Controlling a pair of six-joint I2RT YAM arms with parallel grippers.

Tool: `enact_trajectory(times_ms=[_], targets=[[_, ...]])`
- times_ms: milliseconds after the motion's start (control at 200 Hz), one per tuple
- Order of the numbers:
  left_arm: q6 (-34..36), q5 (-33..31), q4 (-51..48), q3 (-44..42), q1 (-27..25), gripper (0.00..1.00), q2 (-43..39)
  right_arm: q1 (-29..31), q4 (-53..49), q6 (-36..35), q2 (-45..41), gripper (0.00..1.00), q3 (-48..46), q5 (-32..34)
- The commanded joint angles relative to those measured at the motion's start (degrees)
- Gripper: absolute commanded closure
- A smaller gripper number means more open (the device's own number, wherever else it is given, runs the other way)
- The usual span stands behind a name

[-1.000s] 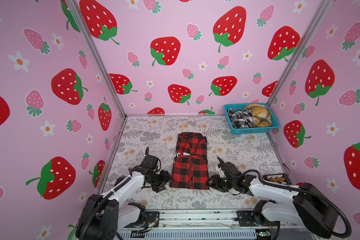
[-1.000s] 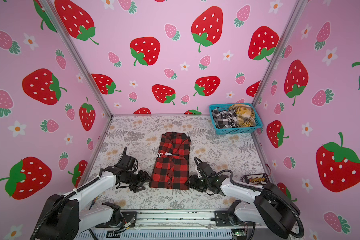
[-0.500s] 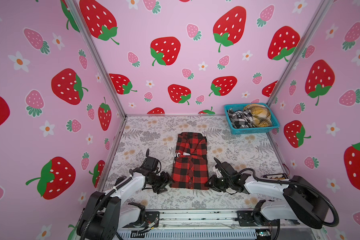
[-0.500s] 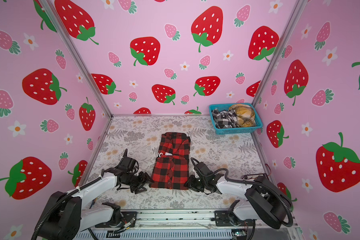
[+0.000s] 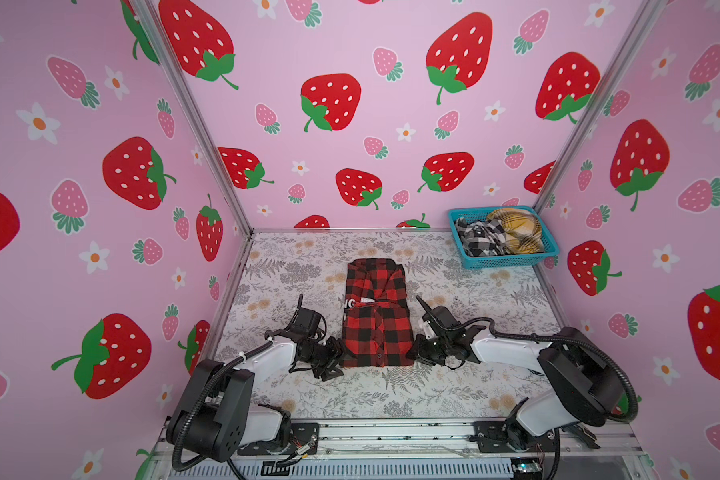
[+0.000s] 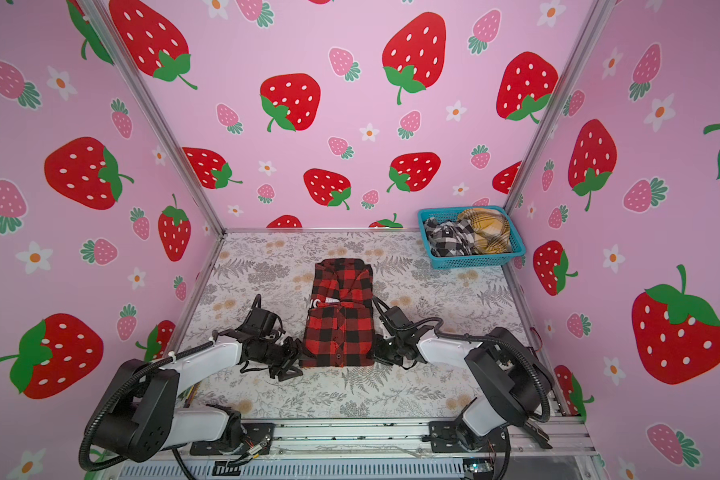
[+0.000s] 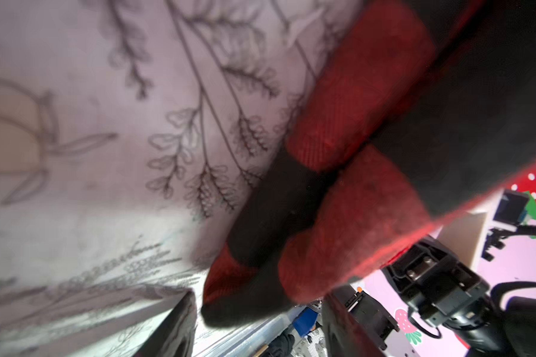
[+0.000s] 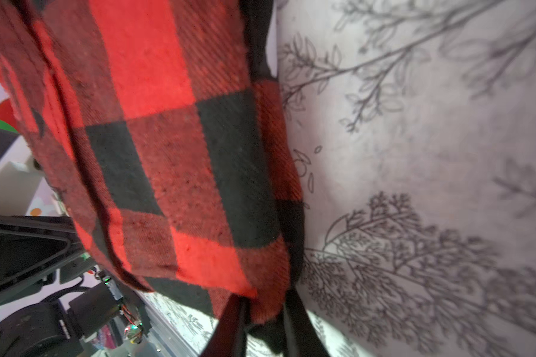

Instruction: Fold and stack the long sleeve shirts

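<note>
Right gripper (image 8: 263, 324) now in closer, pinching near-right corner of shirt (image 5: 377, 328). Left gripper (image 7: 260, 327) standing open, straddling near-left corner. Shirt lying folded narrow, centre of worktop (image 5: 466, 386). Left should be clamping all layers before both lifting evenly.

**Q:** Which markings in the scene are legible?

**A:** One item only. The red-and-black plaid shirt (image 5: 377, 332), lying folded on the surface (image 5: 433, 386), carries white block letters (image 5: 352, 302) on a black band (image 5: 347, 308) across its middle.

**Q:** What do the letters read?

**A:** Two characters are exposed at the band's left end and read as "NG". Both top views show the same letters (image 6: 319, 302). A fold of plaid cloth covers the rest of the word. The white fragment just beside the "G" cannot be read.

**Q:** Do the wrist views add any text?

**A:** No. Both show the cloth at close range and blurred, and no character there is readable.
</note>
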Motion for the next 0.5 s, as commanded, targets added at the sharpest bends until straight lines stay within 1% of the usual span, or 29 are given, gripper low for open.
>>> enact_trajectory(times_ms=[0, 20, 60, 130, 240, 335, 495], targets=[[0.4, -6.0, -6.7, 0.3, 0.2, 0.3, -4.9, -0.2, -6.4, -3.1, -3.6, 0.6, 0.8, 3.5], [0.4, -6.4, -7.5, 0.1, 0.2, 0.29, -5.9, -0.2, -6.8, -3.2, -4.5, 0.57, 0.8, 3.2], [0.2, -6.6, -8.3, -0.5, 0.3, 0.29, -7.2, -0.1, -7.3, -3.1, -5.6, 0.53, 0.8, 2.9], [-1.0, -5.8, -7.8, -1.9, 0.3, 0.3, -8.4, 0.0, -7.5, -2.2, -7.6, 0.51, -0.2, 2.4], [-4.0, -5.3, -3.9, -3.9, 0.4, 0.33, -8.6, 0.3, -6.1, -0.2, -9.9, 0.53, -2.4, 1.6], [-6.0, -3.8, 0.6, -4.4, 0.4, 0.34, -6.7, 0.9, -4.9, 1.1, -10.7, 0.55, -3.5, 1.3], [-6.3, -3.5, 3.2, -3.0, 0.9, 0.39, -2.8, 1.7, -3.6, 2.2, -10.8, 0.56, -4.4, 1.6]])
